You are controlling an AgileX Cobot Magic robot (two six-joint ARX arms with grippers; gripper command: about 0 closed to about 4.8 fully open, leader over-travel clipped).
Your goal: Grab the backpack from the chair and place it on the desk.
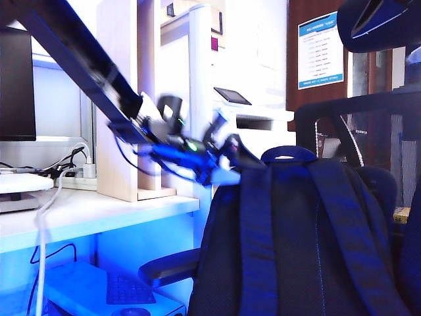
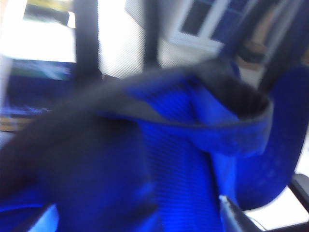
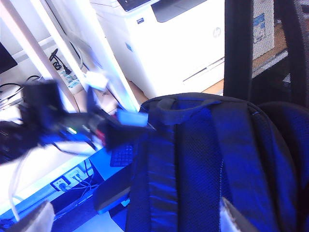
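Backpack (image 1: 309, 237) stands upright on the chair (image 1: 348, 118), straps facing the exterior camera, curved top grab handle (image 1: 288, 155) standing proud at its crown. Counter (image 1: 99, 210) sits to the left of it, apart, with a pale-wood divider panel (image 1: 122, 99) on it.

Left gripper (image 1: 227, 161) reaches in from the left, tip just beside the pack's upper left shoulder; motion-blurred, contact cannot be told. Fingers read as spread, nothing between them. Its wrist view is badly blurred: the pack's looped grab handle close up, the chair's mesh back behind it.

Right gripper (image 3: 135, 227) shows only as two pale finger tips at the frame edge, wide apart, empty, looking over the pack from well back.

Handling judgement: soft fabric body, will sag and fold when lifted; likely bulky, weight unknown. Padded straps (image 1: 260, 243) are wide and floppy, poor for a pinch. The grab handle is the best hold: narrow, looped, load-bearing, keeps the pack hanging upright for the swing to the counter.
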